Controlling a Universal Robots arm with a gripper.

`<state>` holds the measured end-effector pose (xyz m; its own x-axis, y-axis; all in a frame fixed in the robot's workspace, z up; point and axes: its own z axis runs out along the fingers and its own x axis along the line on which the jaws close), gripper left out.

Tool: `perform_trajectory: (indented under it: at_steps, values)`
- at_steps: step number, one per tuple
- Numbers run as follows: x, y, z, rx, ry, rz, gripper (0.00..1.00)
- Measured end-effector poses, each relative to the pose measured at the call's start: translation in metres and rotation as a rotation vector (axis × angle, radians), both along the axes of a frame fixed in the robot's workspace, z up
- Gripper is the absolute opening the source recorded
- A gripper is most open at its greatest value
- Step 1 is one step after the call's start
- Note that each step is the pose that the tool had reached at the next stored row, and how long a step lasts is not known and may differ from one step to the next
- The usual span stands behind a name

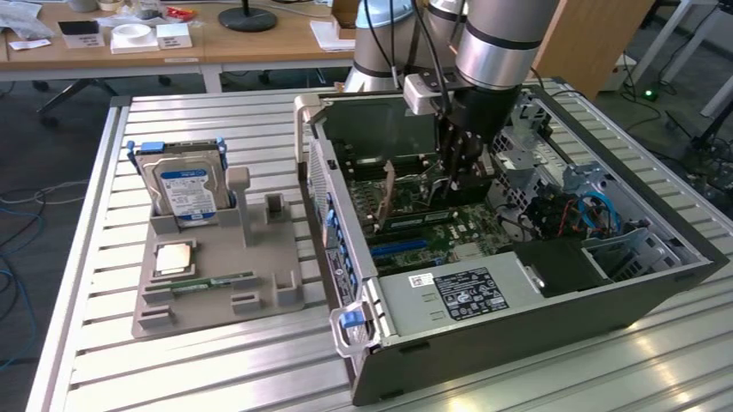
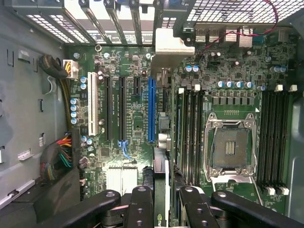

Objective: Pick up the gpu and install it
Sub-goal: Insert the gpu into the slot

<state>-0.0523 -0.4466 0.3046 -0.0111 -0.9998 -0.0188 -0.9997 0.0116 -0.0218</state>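
Slatted metal surface [image 1: 206, 360] with an open computer case, seen from the exterior view and from the wrist. At the exterior view's left, a grey holder [image 1: 218, 296] is set on the surface. A silver hard drive [image 1: 184, 190] with a blue label is stood upright at its far end. A square processor chip [image 1: 174, 257] laid flat and a slim green memory stick [image 1: 218, 281] stood on its long edge are nearer the camera.

Just beside the holder, toward the exterior view's right, the computer case [image 1: 550, 318] is laid on its side with its interior exposed. The arm [image 1: 493, 43] is lowered into the case from above, and the claw [image 1: 461, 176] is placed over the motherboard [image 2: 137, 118].

In the wrist view the claw [image 2: 164, 204] is seen drawn narrow around the gpu [image 2: 160, 180], which is held edge-on between the fingers [image 2: 142, 206]. The card is positioned near the long blue slot [image 2: 151, 109] and roughly parallel to it. Whether its edge touches the board cannot be told. An empty processor socket [image 2: 231, 147] is seen beyond the memory slots.

At the exterior view's right, blue cables [image 1: 596, 210] are seen inside the case.
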Motion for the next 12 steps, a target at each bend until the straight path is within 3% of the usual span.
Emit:
perform_trajectory:
  at_steps: [12]
  values:
    - [-0.0016, 0.0000, -0.0006, 0.0000, 0.0000, 0.000, 0.26]
